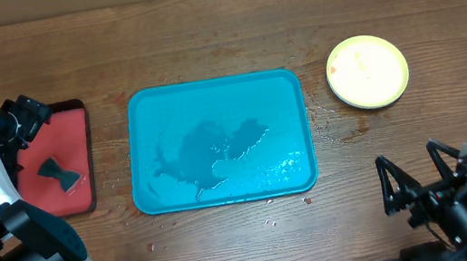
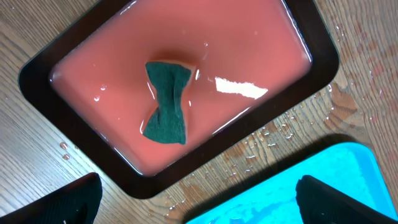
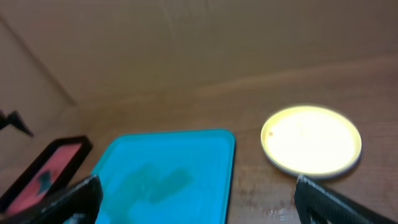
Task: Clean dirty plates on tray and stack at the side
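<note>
The turquoise tray [image 1: 211, 97] lies mid-table with no plate on it, only a film of water; its corner [image 2: 348, 168] and surface [image 3: 168, 162] also show in the wrist views. A yellow-green plate [image 1: 367, 71] [image 3: 311, 140] rests on the table to the tray's right. My left gripper [image 1: 26, 118] [image 2: 208, 205] hangs open over the red tray's near edge, nothing between its fingers. Near the table's front right, my right gripper [image 1: 419, 179] [image 3: 199, 198] is open and empty, facing the turquoise tray and the plate.
A dark-rimmed red tray [image 1: 85, 183] [image 2: 81, 56] sits left of the turquoise one, holding pinkish water and a pinched green sponge [image 1: 58, 171] [image 2: 168, 102]. Water drops dot the wood between the trays [image 2: 267, 134].
</note>
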`<state>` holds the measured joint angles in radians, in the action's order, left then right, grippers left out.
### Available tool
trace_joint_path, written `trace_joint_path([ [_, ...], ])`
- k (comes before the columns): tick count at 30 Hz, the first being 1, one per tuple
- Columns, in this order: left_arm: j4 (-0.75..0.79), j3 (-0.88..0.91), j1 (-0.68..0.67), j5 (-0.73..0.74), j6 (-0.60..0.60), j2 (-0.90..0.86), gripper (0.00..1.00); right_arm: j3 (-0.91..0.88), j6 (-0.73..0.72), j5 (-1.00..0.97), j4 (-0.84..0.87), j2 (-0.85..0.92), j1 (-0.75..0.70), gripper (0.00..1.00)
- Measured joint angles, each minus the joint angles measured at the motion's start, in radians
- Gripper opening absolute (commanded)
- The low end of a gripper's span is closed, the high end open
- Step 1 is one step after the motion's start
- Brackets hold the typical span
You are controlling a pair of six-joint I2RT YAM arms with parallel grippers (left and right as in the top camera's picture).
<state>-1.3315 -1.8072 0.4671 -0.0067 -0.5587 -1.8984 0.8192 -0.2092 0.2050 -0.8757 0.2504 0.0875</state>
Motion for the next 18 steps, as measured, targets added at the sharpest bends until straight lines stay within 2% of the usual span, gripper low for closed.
trace_joint_path([
  [12, 0.000, 0.000, 0.000, 0.000, 0.000, 0.000, 1.00, -0.468, 0.000, -0.042, 0.439, -0.223, 0.000, 1.00],
  [18, 0.000, 0.000, 0.000, 0.000, 0.000, 0.000, 1.00, -0.623, 0.000, -0.049, 0.649, -0.236, 0.000, 1.00],
])
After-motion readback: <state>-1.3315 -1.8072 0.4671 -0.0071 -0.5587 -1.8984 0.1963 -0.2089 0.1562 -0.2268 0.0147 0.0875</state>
